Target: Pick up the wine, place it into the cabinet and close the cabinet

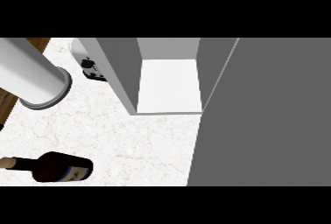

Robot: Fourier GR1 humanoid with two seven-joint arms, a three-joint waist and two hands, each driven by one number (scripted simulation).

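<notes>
Wine point(59, 167) stands upright at the near left of the marbled table point(129, 140), neck toward the left edge of the view, well apart from the cabinet point(123, 74). From my head camera I see the cabinet standing open farther back, its white floor point(169, 85) bare, and its grey door point(271, 113) swung out to fill the right side of the view. A pale cylinder point(32, 74) slants in at the far left, and a small black thing point(90, 69) sits just beside the cabinet's left wall, too hidden to identify. I can make out no robot hand, so I cannot tell whether either is spread or closed.
</notes>
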